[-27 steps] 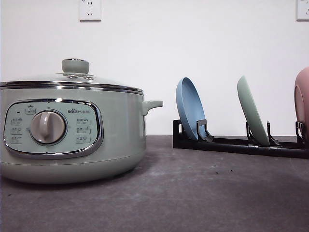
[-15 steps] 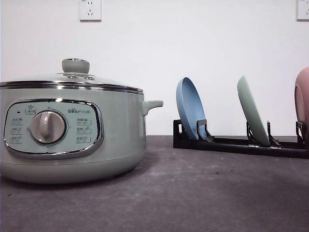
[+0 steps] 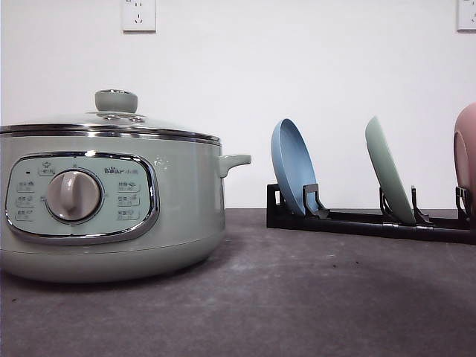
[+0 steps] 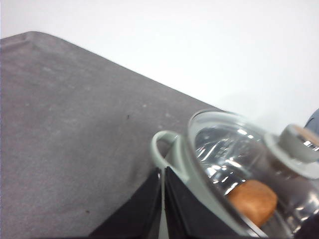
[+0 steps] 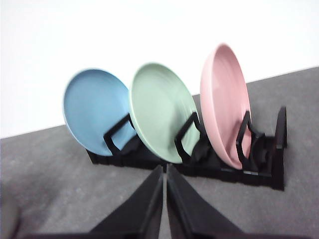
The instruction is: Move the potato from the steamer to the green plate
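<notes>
I read this as the very start: the steamer sits on the dark surface with its glass lid on, so the potato is sealed inside and the lid has to come off first. The green plate stands on edge in a black rack between a blue plate and a pink plate, so it is no landing spot until I lift it out and lay it flat.

My left claw is clenched with nothing in it, its tips meeting just beside the pot's small side handle. My right claw is likewise clenched and empty, aimed at the rack a little short of the green plate.

The front view gives me the dial and lid knob, whereas the left wrist view looks through the glass and finds the potato. The right wrist view shows the plates' faces and how the rack's prongs grip them.
</notes>
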Robot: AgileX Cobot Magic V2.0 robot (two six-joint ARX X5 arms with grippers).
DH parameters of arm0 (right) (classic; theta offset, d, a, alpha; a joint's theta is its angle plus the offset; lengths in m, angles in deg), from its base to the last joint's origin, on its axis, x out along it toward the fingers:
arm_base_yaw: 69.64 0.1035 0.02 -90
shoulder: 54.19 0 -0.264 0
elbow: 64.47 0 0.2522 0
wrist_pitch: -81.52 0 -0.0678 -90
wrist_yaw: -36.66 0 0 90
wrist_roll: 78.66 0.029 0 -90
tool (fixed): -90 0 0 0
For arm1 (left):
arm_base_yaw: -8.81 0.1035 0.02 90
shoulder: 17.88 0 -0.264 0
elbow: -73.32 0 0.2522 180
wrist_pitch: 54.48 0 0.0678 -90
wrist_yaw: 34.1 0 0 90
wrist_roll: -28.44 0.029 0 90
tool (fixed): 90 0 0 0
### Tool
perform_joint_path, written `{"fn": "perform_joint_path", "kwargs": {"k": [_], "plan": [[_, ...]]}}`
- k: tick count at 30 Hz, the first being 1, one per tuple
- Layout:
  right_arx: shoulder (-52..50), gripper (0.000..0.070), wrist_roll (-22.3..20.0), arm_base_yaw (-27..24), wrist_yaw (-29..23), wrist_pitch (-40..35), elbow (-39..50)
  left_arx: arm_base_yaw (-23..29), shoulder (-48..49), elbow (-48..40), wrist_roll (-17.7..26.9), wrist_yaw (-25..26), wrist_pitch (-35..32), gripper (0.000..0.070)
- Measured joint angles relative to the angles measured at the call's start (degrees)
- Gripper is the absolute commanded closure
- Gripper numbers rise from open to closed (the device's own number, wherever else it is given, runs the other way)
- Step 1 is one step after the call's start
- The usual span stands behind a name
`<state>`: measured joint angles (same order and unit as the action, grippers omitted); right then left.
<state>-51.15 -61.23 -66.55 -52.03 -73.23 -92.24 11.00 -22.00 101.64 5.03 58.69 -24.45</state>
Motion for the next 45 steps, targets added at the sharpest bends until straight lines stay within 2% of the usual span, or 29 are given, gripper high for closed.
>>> {"fn": "perform_joint_path", "kwargs": {"k": [5, 10, 18, 22, 25, 29, 32, 36, 38, 39, 42, 44, 45], "plan": [[5.4, 0.0700, -0.2, 0.0, 1.0, 5.0, -8.8, 0.0, -4.6, 7.8, 0.1, 0.6, 2.5, 0.0699], [11.7, 0.0700, -2.2, 0.0, 4.0, 10.1, -17.9, 0.0, -9.6, 15.7, 1.8, 3.8, 6.0, 0.0699], [21.7, 0.0700, -7.1, 0.0, 9.2, 21.0, -31.2, 0.0, -18.7, 27.6, 6.6, 12.1, 16.4, 0.0699], [26.2, 0.0700, -10.4, 0.0, 12.8, 27.7, -36.8, 0.0, -23.1, 32.3, 10.6, 17.8, 23.3, 0.0700], [28.9, 0.0700, -12.9, 0.0, 15.2, 32.3, -39.9, 0.0, -26.1, 35.1, 13.7, 21.2, 28.8, 0.0700], [31.8, 0.0700, -15.9, 0.0, 18.0, 39.0, -42.9, -0.3, -28.9, 37.8, 17.0, 22.9, 34.4, 0.0700], [33.0, 0.0700, -17.8, 0.0, 18.4, 42.8, -44.2, -0.9, -29.2, 38.9, 18.7, 22.9, 36.8, 0.0700], [33.1, 0.0699, -18.8, 0.0, 18.4, 43.3, -44.3, -1.2, -28.8, 39.3, 20.0, 23.0, 37.3, 0.0687], [33.1, 0.0649, -19.0, 0.0, 18.4, 43.3, -44.4, -1.2, -28.8, 39.4, 20.2, 23.0, 37.3, 0.0594], [33.1, 0.0584, -19.0, 0.0, 18.4, 43.4, -44.4, -1.2, -28.8, 39.4, 20.4, 23.0, 37.4, 0.0523], [33.0, 0.0280, -18.9, 0.0, 18.2, 43.3, -44.4, -1.2, -28.9, 39.4, 20.6, 23.0, 37.3, 0.0270], [33.0, 0.0198, -18.7, 0.0, 18.2, 43.3, -44.4, -1.2, -28.9, 39.4, 20.6, 23.0, 37.3, 0.0192], [33.1, 0.0194, -18.6, 0.0, 18.2, 43.3, -44.4, -1.2, -28.9, 39.4, 20.6, 23.0, 37.3, 0.0182]]}}
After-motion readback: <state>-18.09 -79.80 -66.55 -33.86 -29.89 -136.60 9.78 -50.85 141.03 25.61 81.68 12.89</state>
